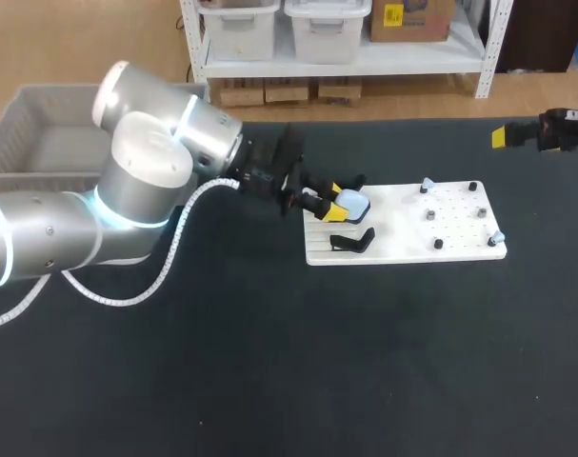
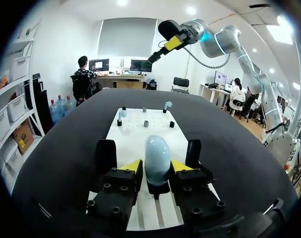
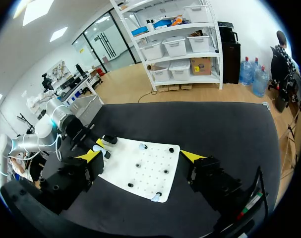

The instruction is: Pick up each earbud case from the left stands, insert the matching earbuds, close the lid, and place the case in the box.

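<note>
Black table (image 1: 269, 362), grey box (image 1: 41, 143), earbud case (image 2: 156, 158) clamped in left jaws

head: high, behind | left wrist: close | right wrist: far | shared: board (image 1: 403, 228)

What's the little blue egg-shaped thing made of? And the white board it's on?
The rounded pale blue earbud case looks like smooth hard plastic: light gleams softly on its top. The flat white board is probably matte plastic too, with neat small holes, though painted wood is possible.
</note>
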`<move>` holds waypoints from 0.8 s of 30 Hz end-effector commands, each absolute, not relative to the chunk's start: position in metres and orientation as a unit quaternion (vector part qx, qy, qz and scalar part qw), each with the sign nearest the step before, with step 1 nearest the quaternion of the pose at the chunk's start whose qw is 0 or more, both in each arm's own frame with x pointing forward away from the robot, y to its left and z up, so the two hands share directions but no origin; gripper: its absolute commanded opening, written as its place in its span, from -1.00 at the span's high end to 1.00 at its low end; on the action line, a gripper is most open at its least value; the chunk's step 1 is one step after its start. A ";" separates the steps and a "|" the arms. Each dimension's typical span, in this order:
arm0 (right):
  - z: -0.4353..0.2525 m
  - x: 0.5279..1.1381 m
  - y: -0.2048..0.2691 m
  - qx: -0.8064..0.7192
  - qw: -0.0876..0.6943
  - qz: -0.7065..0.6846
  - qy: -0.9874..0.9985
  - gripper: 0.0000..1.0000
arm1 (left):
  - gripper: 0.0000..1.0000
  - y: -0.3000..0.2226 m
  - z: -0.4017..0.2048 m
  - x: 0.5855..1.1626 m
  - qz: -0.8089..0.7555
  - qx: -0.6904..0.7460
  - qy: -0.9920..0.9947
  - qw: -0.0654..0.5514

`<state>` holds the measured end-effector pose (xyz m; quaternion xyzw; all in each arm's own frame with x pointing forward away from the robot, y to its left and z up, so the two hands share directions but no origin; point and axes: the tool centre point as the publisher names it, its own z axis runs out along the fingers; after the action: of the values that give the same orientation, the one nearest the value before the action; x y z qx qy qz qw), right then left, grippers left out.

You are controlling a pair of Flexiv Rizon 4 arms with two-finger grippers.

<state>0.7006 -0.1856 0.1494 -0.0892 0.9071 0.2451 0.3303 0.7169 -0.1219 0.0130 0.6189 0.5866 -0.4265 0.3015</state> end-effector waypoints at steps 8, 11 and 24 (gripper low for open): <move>0.150 0.700 -0.186 -0.089 0.330 0.245 0.907 -1.00 | 0.40 -0.123 0.011 0.713 -0.430 0.617 0.585 0.304; 0.150 0.700 -0.186 -0.089 0.330 0.245 0.907 -1.00 | 0.56 -0.123 0.012 0.712 -0.429 0.618 0.584 0.305; 0.150 0.700 -0.186 -0.089 0.330 0.245 0.907 -1.00 | 1.00 -0.115 0.026 0.706 -0.421 0.617 0.579 0.328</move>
<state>0.7006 -0.1856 0.1494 -0.0892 0.9071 0.2451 0.3303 0.7163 -0.1229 0.0194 0.6206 0.5768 -0.4277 0.3151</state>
